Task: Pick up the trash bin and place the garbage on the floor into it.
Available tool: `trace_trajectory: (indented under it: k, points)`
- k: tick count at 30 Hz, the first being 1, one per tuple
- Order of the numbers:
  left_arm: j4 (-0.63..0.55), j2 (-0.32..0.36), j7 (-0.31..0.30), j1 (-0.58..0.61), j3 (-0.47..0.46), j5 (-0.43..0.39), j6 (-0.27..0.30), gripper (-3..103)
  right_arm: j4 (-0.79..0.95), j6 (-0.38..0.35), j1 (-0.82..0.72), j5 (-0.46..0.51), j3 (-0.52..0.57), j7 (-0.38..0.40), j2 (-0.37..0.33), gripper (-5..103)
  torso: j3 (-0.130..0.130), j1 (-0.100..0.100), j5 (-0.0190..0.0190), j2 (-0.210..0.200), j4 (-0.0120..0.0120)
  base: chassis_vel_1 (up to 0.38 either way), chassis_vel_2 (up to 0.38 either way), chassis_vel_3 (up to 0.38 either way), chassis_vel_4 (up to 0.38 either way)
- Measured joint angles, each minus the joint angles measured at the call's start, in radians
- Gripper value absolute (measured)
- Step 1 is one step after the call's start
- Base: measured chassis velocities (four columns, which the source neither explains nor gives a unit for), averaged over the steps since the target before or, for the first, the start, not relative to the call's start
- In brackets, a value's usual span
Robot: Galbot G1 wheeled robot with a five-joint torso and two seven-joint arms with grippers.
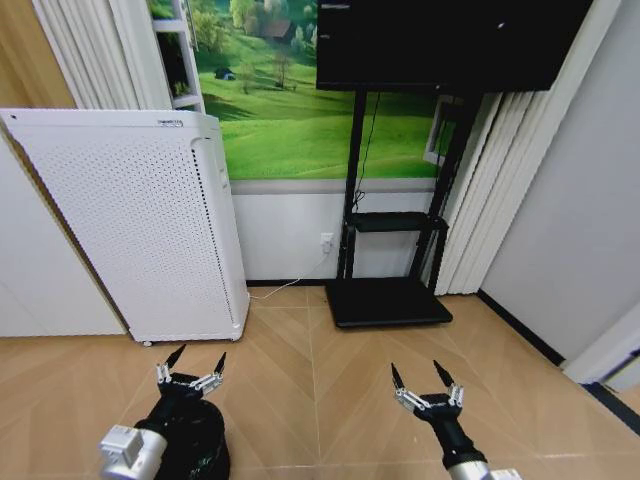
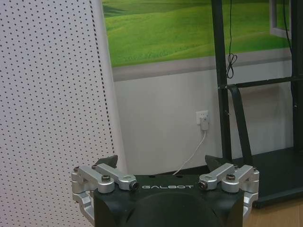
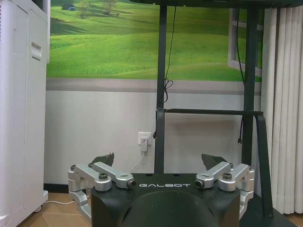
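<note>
The trash bin [image 1: 200,450], black with a crinkly black bag, sits on the floor at the head view's bottom left, partly covered by my left arm. My left gripper [image 1: 191,366] hangs just above and beyond the bin, open and holding nothing. In the left wrist view the left gripper [image 2: 161,163] faces the wall with its fingers spread. My right gripper [image 1: 422,381] is over bare floor at the lower right, also open and holding nothing. The right wrist view shows the right gripper [image 3: 158,160] facing the wall. The garbage is out of view.
A tall white perforated appliance [image 1: 130,220] stands at the left against the wall. A black TV stand [image 1: 388,300] with a flat base stands at the centre back, with a wall socket and white cable [image 2: 202,119] beside it. Curtains [image 1: 490,190] hang at the right. Wooden floor [image 1: 310,390] lies between the arms.
</note>
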Motion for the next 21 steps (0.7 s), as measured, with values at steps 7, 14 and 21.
trace_trajectory:
  k: [7, 14, 21]
  points:
    - [0.000, 0.000, 0.000, 0.000, -0.001, 0.000, 0.001, 100, -0.001, 0.000, 0.001, 0.000, 0.000, 0.001, 0.001, 100, 0.000, 0.000, 0.0000, 0.000, 0.0000, 0.000, 0.000, 0.000, 0.000]
    - [0.000, 0.000, 0.000, 0.000, -0.001, 0.000, 0.001, 100, -0.001, 0.000, 0.001, 0.000, 0.000, 0.003, 0.001, 100, 0.015, 0.003, -0.0001, 0.019, 0.0000, 0.000, 0.000, 0.000, 0.000]
    - [0.000, 0.000, 0.000, 0.000, -0.002, -0.001, 0.002, 100, -0.001, 0.000, 0.001, 0.000, 0.001, 0.004, 0.002, 100, 0.042, 0.012, -0.0001, 0.054, 0.0000, 0.000, 0.000, 0.000, 0.000]
